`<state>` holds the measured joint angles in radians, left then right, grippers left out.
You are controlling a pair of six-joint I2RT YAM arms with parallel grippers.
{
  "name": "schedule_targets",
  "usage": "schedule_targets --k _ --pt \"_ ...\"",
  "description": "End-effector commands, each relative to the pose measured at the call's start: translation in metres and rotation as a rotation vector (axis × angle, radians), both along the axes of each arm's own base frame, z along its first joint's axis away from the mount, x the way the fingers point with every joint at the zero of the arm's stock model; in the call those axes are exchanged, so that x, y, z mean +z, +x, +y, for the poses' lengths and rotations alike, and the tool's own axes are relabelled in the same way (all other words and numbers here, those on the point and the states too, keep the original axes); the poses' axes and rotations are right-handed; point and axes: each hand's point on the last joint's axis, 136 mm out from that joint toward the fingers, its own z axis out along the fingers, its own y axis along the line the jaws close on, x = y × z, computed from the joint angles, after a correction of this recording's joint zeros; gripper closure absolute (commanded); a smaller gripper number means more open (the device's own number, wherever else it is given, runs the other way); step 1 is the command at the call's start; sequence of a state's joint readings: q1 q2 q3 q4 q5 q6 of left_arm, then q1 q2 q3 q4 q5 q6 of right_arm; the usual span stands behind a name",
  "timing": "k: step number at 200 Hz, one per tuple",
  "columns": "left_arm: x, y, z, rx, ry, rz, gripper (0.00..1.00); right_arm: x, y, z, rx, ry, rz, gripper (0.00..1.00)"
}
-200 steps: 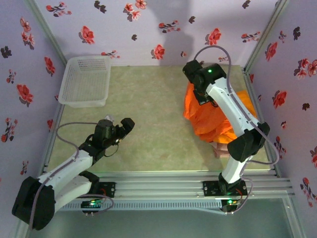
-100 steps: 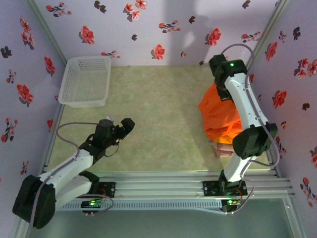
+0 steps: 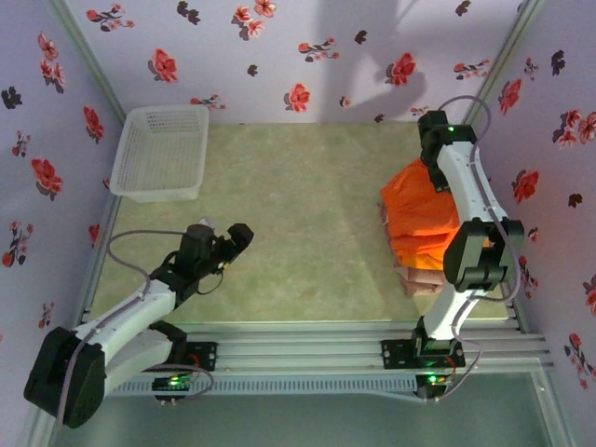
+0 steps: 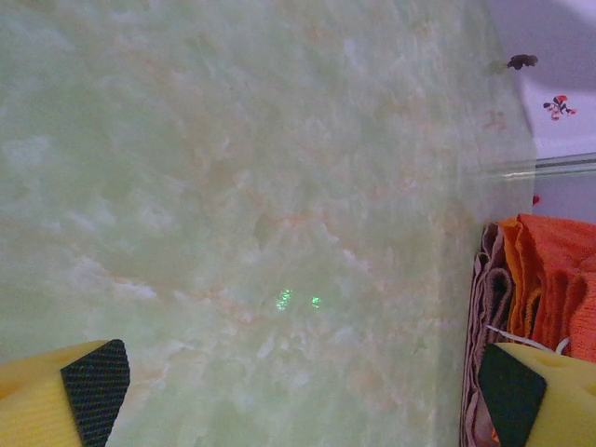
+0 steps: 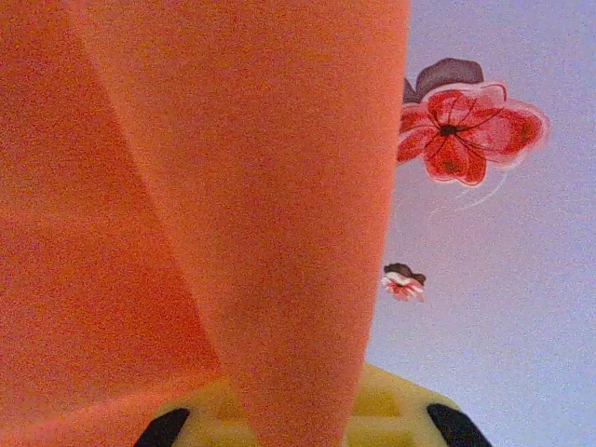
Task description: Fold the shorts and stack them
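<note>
Since a sec ago your right arm has swung a bit further to the right, dragging the orange cloth with it; the bulky heap that stood there is now a flatter pile by the right wall; your left arm hasn't budged.

The right gripper (image 3: 436, 179) sits at the far edge of the orange shorts (image 3: 417, 200); in the wrist cam its jaws are pressed together w/ a flap of that orange fabric draped up from between the yellow fingers (image 5: 400, 410), so it's pinching the cloth; the black pads are barely in shot at the bottom.

The left gripper (image 3: 225, 235) is spread as wide as it goes, holding nothing and touching nothing, over bare table (image 3: 298, 223); its wrist cam has one yellow finger w/ a black textured pad at each lower corner.

The orange cloth is soft, matte, bright, creased into broad folds; I can't tell where one orange pair ends and the next starts; under it, at the near end, the pink-beige shorts (image 3: 421, 279) stick out, dusty in tone w/ stacked folded edges; a thin white drawstring (image 4: 521, 337) shows beside the pile in the left wrist cam.

Table top is pale green w/ a marbled look; the basket (image 3: 160, 149) is white plastic mesh, rectangular, at far left, well apart from the shorts.
</note>
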<state>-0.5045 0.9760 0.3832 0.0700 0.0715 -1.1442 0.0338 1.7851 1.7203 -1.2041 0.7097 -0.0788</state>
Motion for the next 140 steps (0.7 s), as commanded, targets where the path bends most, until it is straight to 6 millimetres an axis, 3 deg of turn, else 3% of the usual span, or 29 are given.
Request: schedule_targets --k 1,18,25,32,52,77,112,140 --pt "0.001 0.001 0.004 0.001 0.023 0.001 0.01 0.000 0.010 -0.026 -0.040 -0.134 -0.003 0.80" --pt "0.000 0.000 0.004 0.002 0.024 0.003 0.01 -0.002 0.010 -0.046 -0.084 -0.256 0.036 0.58" --pt "0.000 0.000 0.004 0.001 0.024 0.003 0.01 0.000 0.008 -0.056 -0.117 -0.306 0.049 0.38" --pt "0.000 -0.001 0.004 0.000 0.025 0.004 0.01 0.003 0.005 -0.065 -0.158 -0.335 0.050 0.26" --pt "0.007 0.000 0.007 -0.011 0.055 -0.032 0.01 0.018 -0.001 -0.073 -0.283 -0.230 -0.071 0.20" --pt "0.025 0.003 0.026 -0.009 0.204 -0.114 0.01 0.033 0.002 -0.036 -0.283 0.114 -0.345 0.01" --pt "0.054 0.014 0.072 0.065 0.540 -0.250 0.01 0.044 0.003 0.046 -0.106 0.648 -0.668 0.01" --pt "0.072 0.028 0.096 0.122 0.751 -0.385 0.01 0.043 -0.010 0.070 0.029 0.768 -0.836 0.01"
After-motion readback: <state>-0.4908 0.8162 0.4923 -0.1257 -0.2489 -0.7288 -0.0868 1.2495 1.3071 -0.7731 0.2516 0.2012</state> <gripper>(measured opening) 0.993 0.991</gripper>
